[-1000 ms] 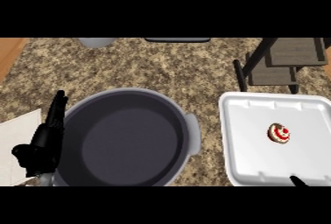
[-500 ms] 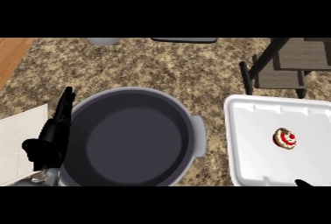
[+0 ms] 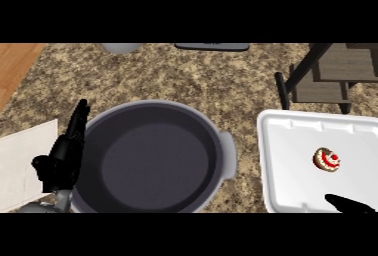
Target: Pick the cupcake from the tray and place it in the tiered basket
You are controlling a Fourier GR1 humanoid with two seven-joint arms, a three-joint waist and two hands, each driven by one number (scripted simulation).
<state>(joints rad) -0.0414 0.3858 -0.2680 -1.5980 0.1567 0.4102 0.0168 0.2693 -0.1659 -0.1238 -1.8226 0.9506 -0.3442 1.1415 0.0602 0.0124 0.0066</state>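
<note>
Centrally, a large round grey pot (image 3: pixel 151 157) with a smooth dark interior and a stubby side handle sits on the speckled granite counter (image 3: pixel 192 75). Just right of it lies a white tray (image 3: pixel 295 150), rectangular with rounded corners and a raised rim. The cupcake (image 3: pixel 328 159), small and round with pale frosting and red marks, rests near the tray's middle, well apart from both hands. The tiered basket (image 3: pixel 328 75), a dark frame with flat brownish shelves, stands beyond the tray at the upper right. The left hand (image 3: pixel 65 155) is black, fingers straight and held together, pointing away along the pot's left wall, touching or just beside it; it grips nothing. Of the right hand (image 3: pixel 347 204) only a black tip shows at the lower right over the tray's near edge, and its finger posture cannot be told. A flat white sheet (image 3: pixel 22 165) lies at the left edge. A pale rounded object (image 3: pixel 122 48) and a dark flat item (image 3: pixel 212 46) sit at the far edge.
</note>
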